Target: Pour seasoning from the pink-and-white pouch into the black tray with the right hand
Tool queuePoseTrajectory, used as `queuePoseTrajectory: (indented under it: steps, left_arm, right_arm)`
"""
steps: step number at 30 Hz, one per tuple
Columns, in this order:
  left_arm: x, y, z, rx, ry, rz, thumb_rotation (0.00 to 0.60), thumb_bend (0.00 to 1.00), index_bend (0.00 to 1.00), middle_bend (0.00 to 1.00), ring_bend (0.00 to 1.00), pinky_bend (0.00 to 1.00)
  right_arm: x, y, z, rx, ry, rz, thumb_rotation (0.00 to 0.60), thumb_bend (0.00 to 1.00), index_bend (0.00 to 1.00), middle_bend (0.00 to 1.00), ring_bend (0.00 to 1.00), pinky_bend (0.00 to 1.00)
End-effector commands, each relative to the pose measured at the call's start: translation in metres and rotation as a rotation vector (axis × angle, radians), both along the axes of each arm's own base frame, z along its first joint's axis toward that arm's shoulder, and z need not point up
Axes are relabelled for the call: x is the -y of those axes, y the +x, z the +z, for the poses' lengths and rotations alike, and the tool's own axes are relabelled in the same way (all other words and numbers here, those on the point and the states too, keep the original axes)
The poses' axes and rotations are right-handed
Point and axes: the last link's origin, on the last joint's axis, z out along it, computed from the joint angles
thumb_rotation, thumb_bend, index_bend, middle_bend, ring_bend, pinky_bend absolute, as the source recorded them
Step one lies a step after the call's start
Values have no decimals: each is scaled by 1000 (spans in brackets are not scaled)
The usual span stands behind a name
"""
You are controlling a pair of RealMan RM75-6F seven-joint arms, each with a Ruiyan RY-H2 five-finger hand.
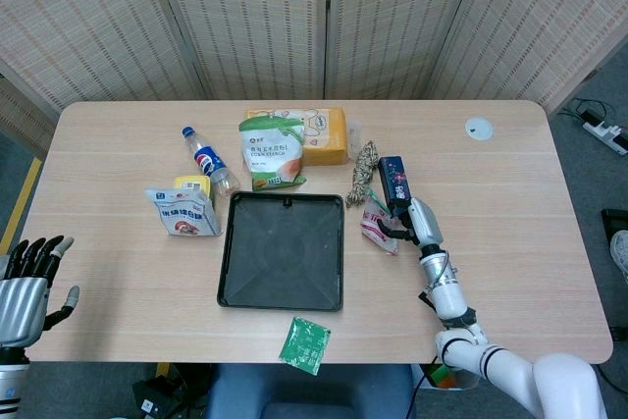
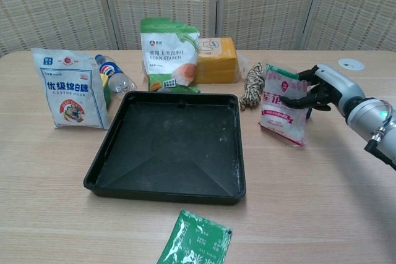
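My right hand [image 2: 318,86] [image 1: 407,218] grips the pink-and-white pouch [image 2: 282,104] [image 1: 375,225] by its upper right edge and holds it lifted and tilted, just right of the black tray [image 2: 170,149] [image 1: 284,250]. The pouch hangs over the table, between the tray's right rim and the hand. The tray lies flat at the table's middle, with only a few specks inside. My left hand [image 1: 27,282] hangs open off the table's front left corner, holding nothing.
A rope bundle [image 2: 252,85] and a dark blue box [image 1: 394,182] lie right behind the pouch. Corn starch bag [image 2: 169,54], orange pack [image 2: 216,60], bottle [image 2: 114,76] and castor sugar bag [image 2: 71,89] ring the tray's back and left. A green sachet [image 2: 195,242] lies in front.
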Motion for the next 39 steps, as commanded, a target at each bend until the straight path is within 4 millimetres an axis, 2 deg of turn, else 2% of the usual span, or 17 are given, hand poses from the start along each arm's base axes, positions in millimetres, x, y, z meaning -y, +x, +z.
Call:
queuePoseTrajectory:
  steps: [1,6,9,18,22,31,39]
  left_arm:
    - [0,-1,1,0,1,2,600,453,139,133,105,0]
    - [1,-5,3,3,3,13,600,451,145,133,104,0]
    - [2,-6,3,3,2,14,600,449,148,133,104,0]
    - [0,-10,2,4,-3,20,600,446,159,133,104,0]
    - [-2,-9,2,6,1,16,600,446,160,133,104,0]
    - [-2,-7,-1,7,-4,9,600,445,160,133,104,0]
    - [-1,-6,-1,6,-2,10,600,445,159,133,104,0]
  right_arm:
    - [0,13,-9,18,1,-2,600,373,711,636,1000,969]
    - [-7,26,-22,18,17,11,600,373,692,583,1000,968]
    - [-10,29,-26,6,30,16,600,374,630,543,1000,969]
    - [-27,31,-24,-25,52,39,600,374,221,367,1000,950]
    - [-37,34,-21,-40,93,59,600,374,123,296,981,919]
    - [-56,40,-13,-63,162,72,600,374,65,283,960,912]
    - [-59,34,2,-111,138,108,600,373,20,217,937,899]
